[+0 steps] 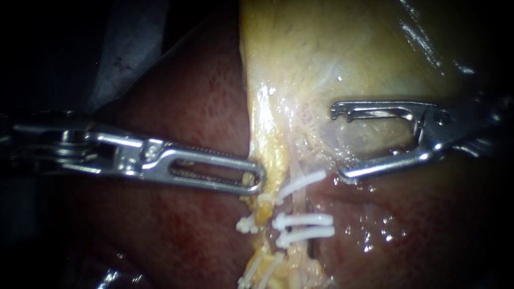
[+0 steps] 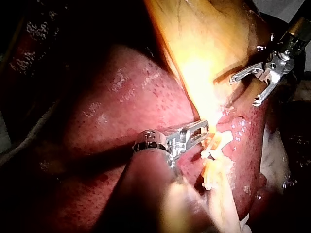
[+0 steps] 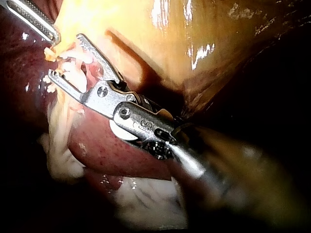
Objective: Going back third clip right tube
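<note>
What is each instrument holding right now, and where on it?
The left instrument grips the yellow tissue at its edge, beside the clips. The right instrument has open jaws, holding nothing.

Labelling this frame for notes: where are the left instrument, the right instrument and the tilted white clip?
left instrument point(image 1: 256, 179), endoscope view, its tip.
right instrument point(image 1: 338, 142), endoscope view, midway between its open jaws.
tilted white clip point(image 1: 301, 183), endoscope view, its middle.
</note>
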You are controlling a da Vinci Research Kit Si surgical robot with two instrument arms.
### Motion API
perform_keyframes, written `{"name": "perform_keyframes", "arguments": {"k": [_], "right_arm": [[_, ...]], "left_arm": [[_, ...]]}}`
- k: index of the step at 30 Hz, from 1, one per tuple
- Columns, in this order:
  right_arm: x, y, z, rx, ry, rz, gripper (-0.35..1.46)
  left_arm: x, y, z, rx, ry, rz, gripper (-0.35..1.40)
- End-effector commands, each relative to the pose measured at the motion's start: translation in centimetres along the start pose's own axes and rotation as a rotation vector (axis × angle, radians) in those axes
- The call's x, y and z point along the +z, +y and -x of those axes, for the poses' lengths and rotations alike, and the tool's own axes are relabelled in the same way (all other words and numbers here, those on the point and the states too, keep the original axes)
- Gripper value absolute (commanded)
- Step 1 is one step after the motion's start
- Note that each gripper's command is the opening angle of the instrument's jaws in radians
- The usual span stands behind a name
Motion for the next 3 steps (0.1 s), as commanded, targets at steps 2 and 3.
{"name": "perform_keyframes", "arguments": {"k": [2,3], "right_arm": [[0.0,0.0,0.0,0.0,0.0,0.0,0.6],[0.0,0.0,0.0,0.0,0.0,0.0,0.6]], "left_arm": [[0.01,0.0,0.01,0.0,0.0,0.0,-0.35],[0.01,-0.01,0.01,0.0,0.0,-0.001,-0.35]]}}
